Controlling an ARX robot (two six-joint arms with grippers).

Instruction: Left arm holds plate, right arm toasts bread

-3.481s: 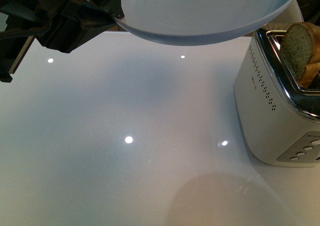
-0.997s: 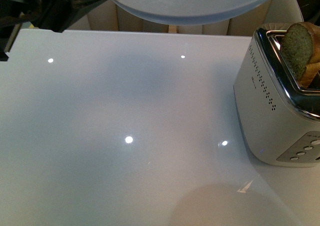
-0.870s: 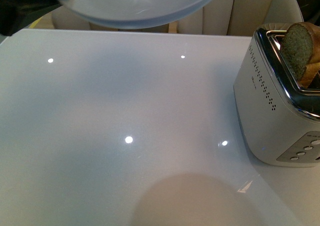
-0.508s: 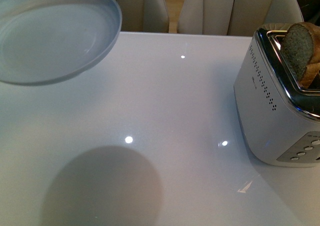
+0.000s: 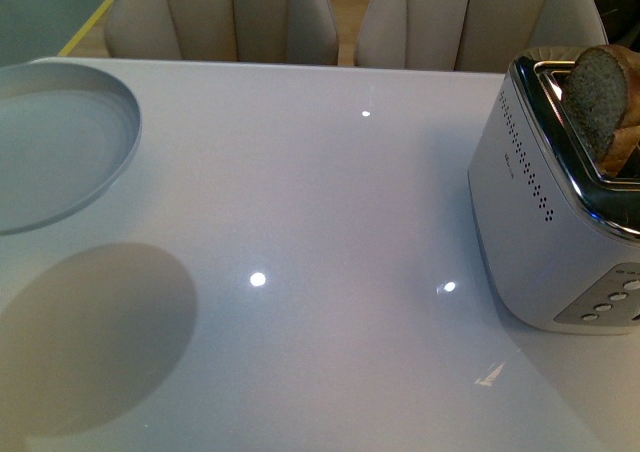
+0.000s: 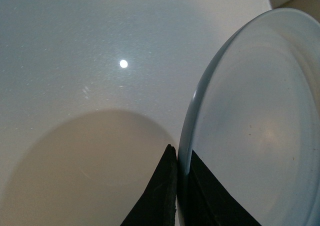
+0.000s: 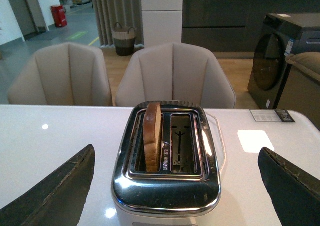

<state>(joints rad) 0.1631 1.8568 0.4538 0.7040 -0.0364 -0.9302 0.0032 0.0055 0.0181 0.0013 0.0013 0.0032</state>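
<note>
Left wrist view: the left claw point(image 6: 181, 152) pinches the rim of the plate point(image 6: 250, 111), which reaches out ahead of it. The right claw point(image 7: 176, 148) is spread wide, with the bread point(image 7: 152, 136) upright in the toaster point(image 7: 167, 191) just ahead.

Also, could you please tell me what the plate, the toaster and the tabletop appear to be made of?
Plate: probably glazed ceramic, pale blue-grey and glossy, with faint concentric rings; melamine is possible. Toaster: looks like metal, with satin silver sides and a mirror-bright chrome top rim. Tabletop: glossy white, perhaps lacquer or glass, showing sharp lamp reflections.
</note>
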